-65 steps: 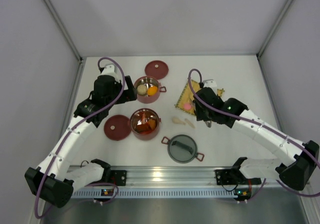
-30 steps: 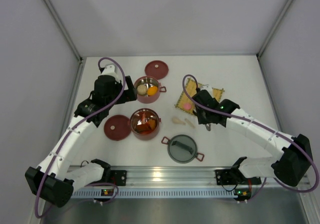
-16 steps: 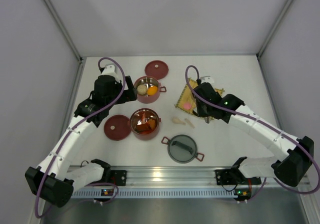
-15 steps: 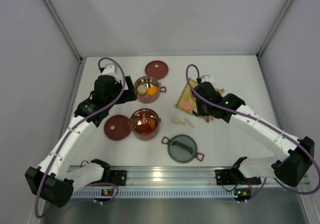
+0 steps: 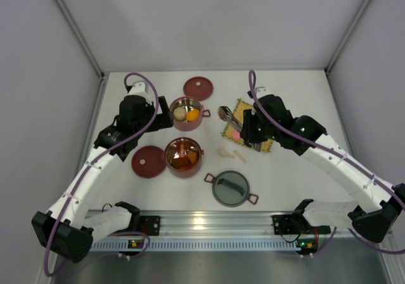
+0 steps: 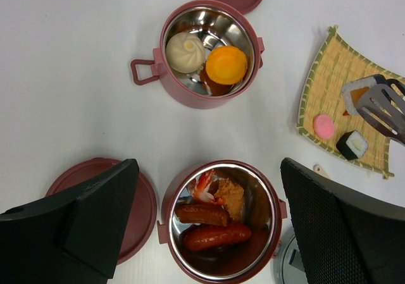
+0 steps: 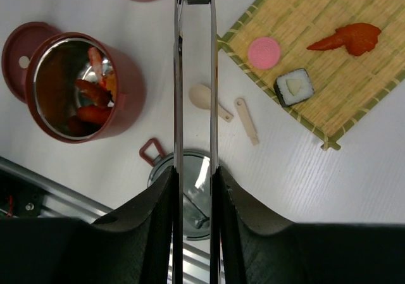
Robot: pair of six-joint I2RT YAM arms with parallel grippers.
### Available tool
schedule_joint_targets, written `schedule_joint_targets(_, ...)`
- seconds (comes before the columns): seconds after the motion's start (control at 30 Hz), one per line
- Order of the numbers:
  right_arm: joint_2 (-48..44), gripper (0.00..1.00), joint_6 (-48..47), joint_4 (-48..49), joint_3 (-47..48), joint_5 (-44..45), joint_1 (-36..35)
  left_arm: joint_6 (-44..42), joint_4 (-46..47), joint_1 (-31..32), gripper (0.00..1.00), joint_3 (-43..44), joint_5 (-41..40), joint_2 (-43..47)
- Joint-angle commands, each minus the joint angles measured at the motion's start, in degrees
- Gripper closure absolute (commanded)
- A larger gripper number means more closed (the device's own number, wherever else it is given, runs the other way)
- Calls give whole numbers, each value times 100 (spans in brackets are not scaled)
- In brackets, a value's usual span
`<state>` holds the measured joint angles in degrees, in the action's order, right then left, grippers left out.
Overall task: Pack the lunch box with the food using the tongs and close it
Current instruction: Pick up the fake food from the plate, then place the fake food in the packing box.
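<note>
The right wrist view shows the right claw (image 7: 196, 178) pinched narrow on the slender silver-white tongs (image 7: 195, 75). They run straight ahead from between its fingers, and their tips are lost at the top edge. The left wrist view shows those tips, at a pale piece with an orange patch (image 6: 359, 93); we cannot tell whether it is gripped.

The left claw (image 6: 209, 165) stands wide and holds nothing. One dark-red steel-lined bowl (image 6: 166, 211) of sausages shows between its fingers, and the second bowl (image 6: 202, 100) lies ahead.

We count two bowls, two flat red lids (image 5: 148, 162), one grey domed lid (image 5: 231, 189) and two cream spoon-shaped pieces (image 7: 205, 97). The yellow woven mat (image 7: 329, 12), ahead-right of the right claw, carries one pink disc (image 7: 264, 52), one black-and-white sushi roll (image 7: 294, 86) and one red piece (image 7: 348, 38).
</note>
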<state>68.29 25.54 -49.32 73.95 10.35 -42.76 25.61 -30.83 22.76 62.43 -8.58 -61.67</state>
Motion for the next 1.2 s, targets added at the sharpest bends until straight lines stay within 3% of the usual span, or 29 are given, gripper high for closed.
schedule_joint_targets(0.0, -159, 81, -5, 212, 356, -341, -92, 15, 235, 9, 1, 14, -56, -12)
schedule_joint_targets(0.33, 737, 81, -128, 809, 848, -832, -109, -20, 200, 9, 1, 6, -118, -29)
schedule_joint_targets(0.7, 2881, 81, -365, 898, 2903, -1245, -109, -73, 148, 9, 1, -3, -135, -56)
schedule_joint_targets(0.87, 3663, 80, -348, 889, 3414, -1237, -101, -91, 147, 9, 1, -3, -118, -65)
schedule_joint_targets(1.17, 4051, 79, -251, 951, 3521, -1070, -83, -152, 130, 9, 1, -3, -100, -108)
